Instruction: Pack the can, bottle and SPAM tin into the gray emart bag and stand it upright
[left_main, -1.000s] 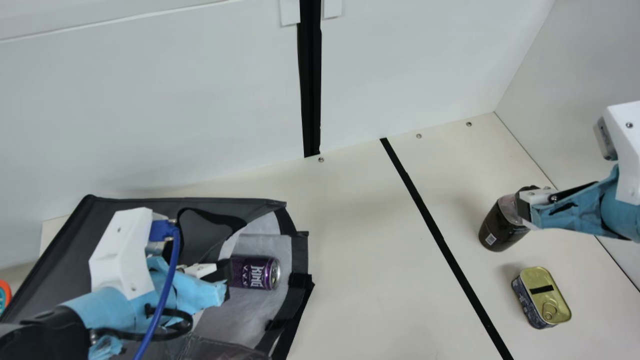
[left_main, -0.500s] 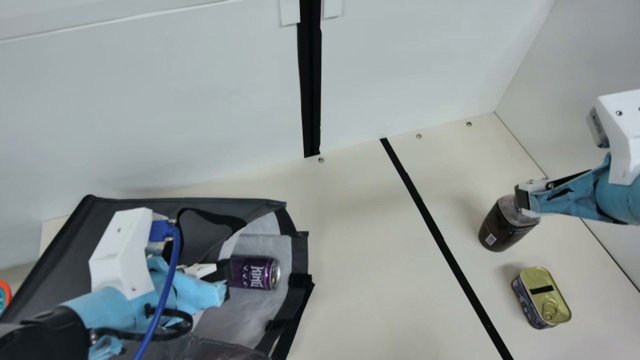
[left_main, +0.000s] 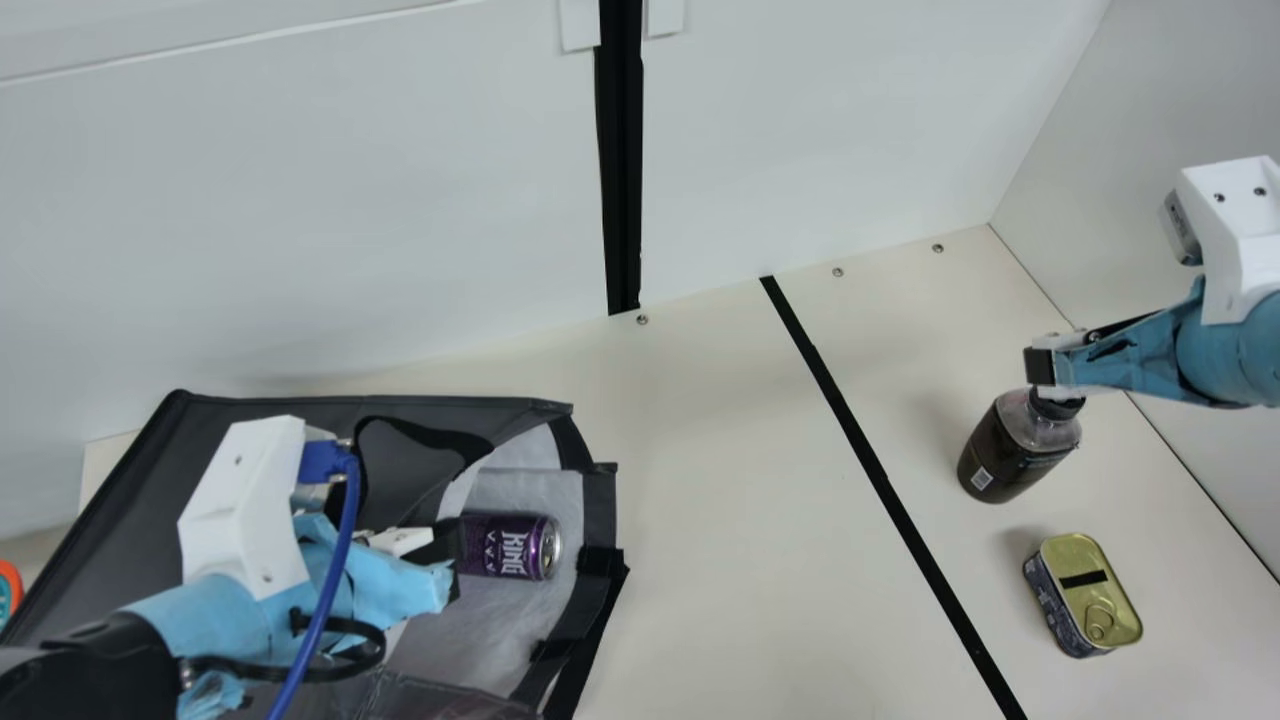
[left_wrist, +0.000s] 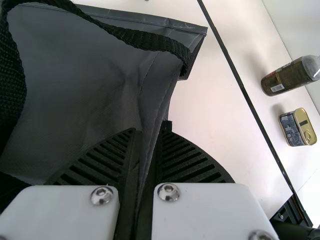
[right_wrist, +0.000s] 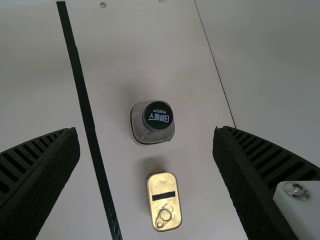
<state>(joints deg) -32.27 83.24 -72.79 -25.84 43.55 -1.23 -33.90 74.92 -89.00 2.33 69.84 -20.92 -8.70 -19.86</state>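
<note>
Left tool (left_main: 452, 565) pinching gray bag (left_main: 130, 510); right tool (left_main: 1043, 370) wide above bottle (left_main: 1012, 450); can (left_main: 508, 547) lying in bag

And there's "KING" in pale capitals on the purple metal can (left_main: 512, 547)! Over on the round black cap (right_wrist: 158, 116) of the dark plastic bottle (left_main: 1008, 455), white lettering reads "스페셜티".

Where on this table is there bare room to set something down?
Widest: the table between the gray bag and the black tape. Smaller: beyond the bottle, towards the back wall. Crowded: the bag's mouth, with the can and left tool, and around the bottle and tin, near the right tool.
</note>
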